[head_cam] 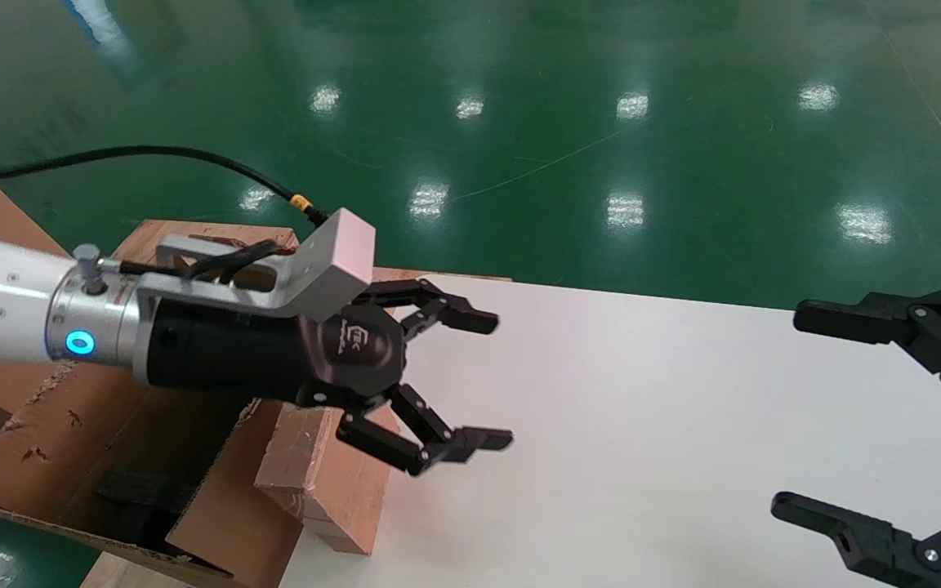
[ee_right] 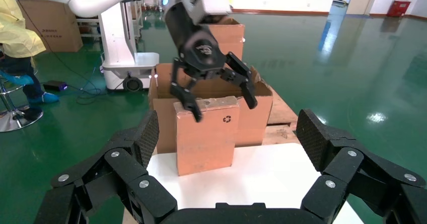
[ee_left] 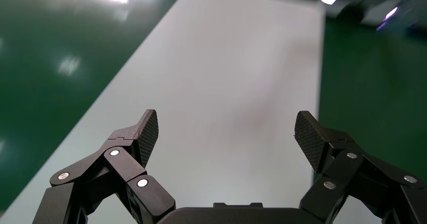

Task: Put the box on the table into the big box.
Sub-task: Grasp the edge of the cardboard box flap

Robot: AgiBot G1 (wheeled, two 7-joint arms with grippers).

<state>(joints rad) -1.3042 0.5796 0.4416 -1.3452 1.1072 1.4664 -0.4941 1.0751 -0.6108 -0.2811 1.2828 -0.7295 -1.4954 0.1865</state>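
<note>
So at about 8 o'clock in the head view there's the big brown corrugated carton [head_cam: 70,457] with ragged torn flaps, sitting off the tabletop's left edge. Right beside it, at the edge of the smooth white tabletop [head_cam: 642,425], the small brown cardboard box [head_cam: 327,482] stands upright. The left end effector [head_cam: 470,384] hangs just above it, fingers spread wide, gripping nothing. Over at 3 o'clock the right end effector [head_cam: 797,408] is parked above the tabletop, also released.
</note>
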